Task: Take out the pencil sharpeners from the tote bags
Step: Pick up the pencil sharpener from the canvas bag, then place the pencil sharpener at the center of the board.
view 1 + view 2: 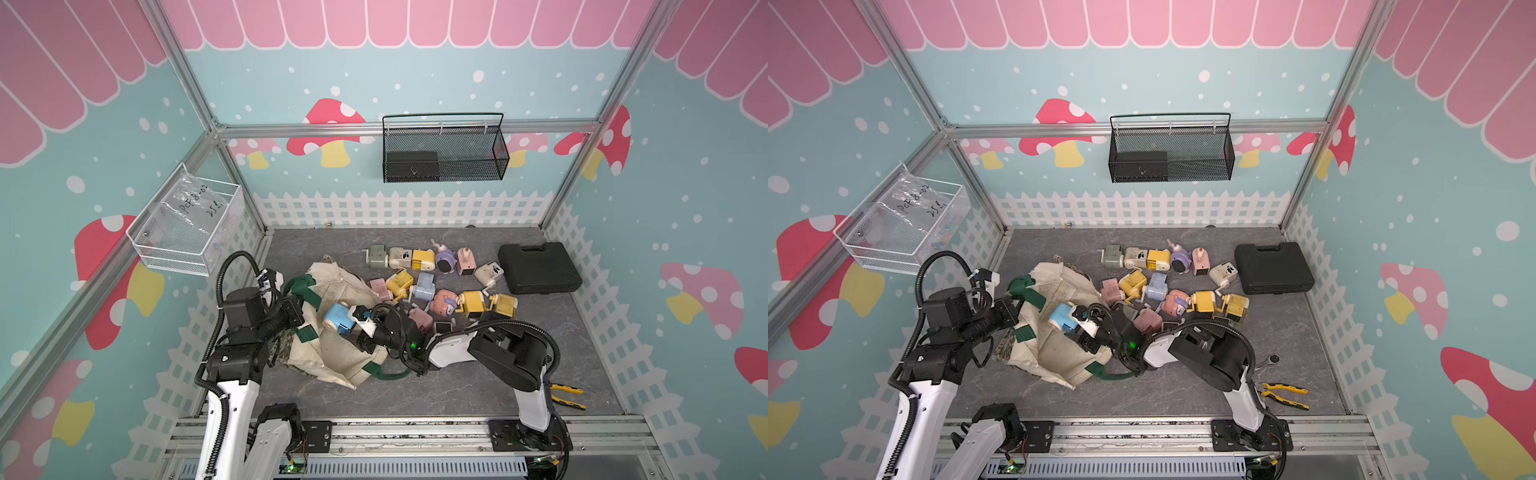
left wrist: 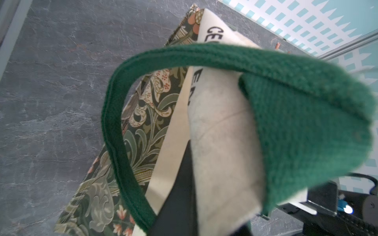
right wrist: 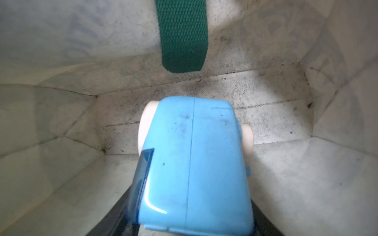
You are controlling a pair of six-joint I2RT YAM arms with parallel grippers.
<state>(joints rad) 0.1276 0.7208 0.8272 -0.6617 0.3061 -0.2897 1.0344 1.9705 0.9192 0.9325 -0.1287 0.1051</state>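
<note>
The right wrist view looks inside the tote bag (image 3: 286, 126). It shows smudged cream lining, a green strap (image 3: 182, 36) end hanging in, and the blue sharpener (image 3: 194, 163) filling the foreground, clamped between dark fingers (image 3: 262, 224) that the frame edge cuts off. In a top view the right gripper (image 1: 352, 320) holds that sharpener just over the bag's mouth. Its arm is folded low and reaches in from the side of the bag where the other sharpeners (image 1: 424, 286) lie just beside it. The left gripper (image 1: 304, 309) sits at the opposite rim with its elbow raised and its tips hidden under fabric. The left wrist view shows a black finger (image 2: 178, 194) against canvas, so its jaws seem closed on the bag's rim.
</note>
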